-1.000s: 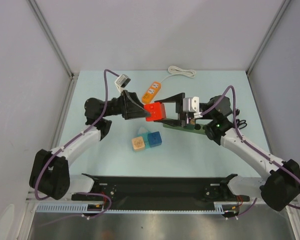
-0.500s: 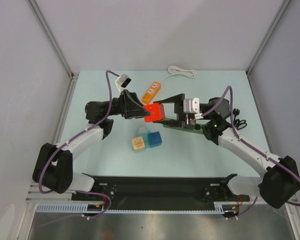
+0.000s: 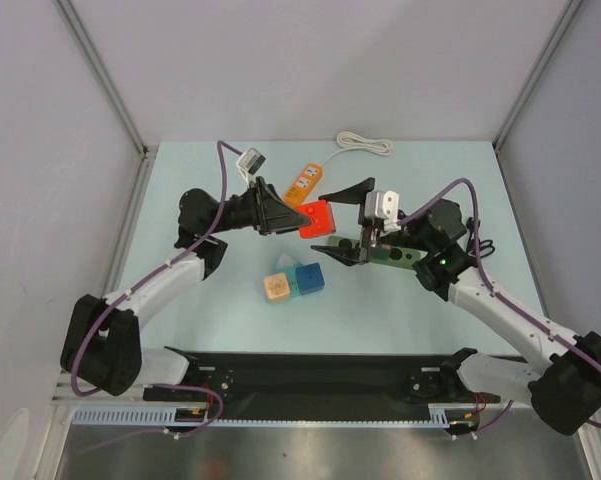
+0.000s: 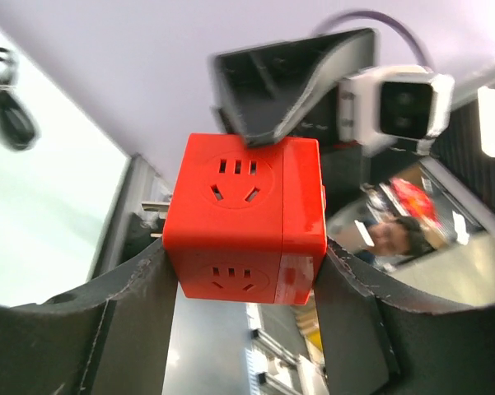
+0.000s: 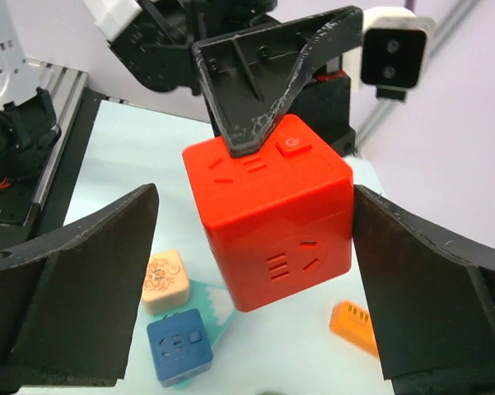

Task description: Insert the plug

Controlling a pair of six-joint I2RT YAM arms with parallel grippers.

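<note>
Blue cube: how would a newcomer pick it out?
On the pale table, look nearer the arm bases than the red socket cube. Two small cubes sit side by side there; the blue cube is the right one, next to a peach cube.

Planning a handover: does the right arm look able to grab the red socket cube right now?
Probably yes. The right gripper is open, and the red cube sits in line between its spread fingers. The left gripper pinches other faces, so those sides look free.
</note>
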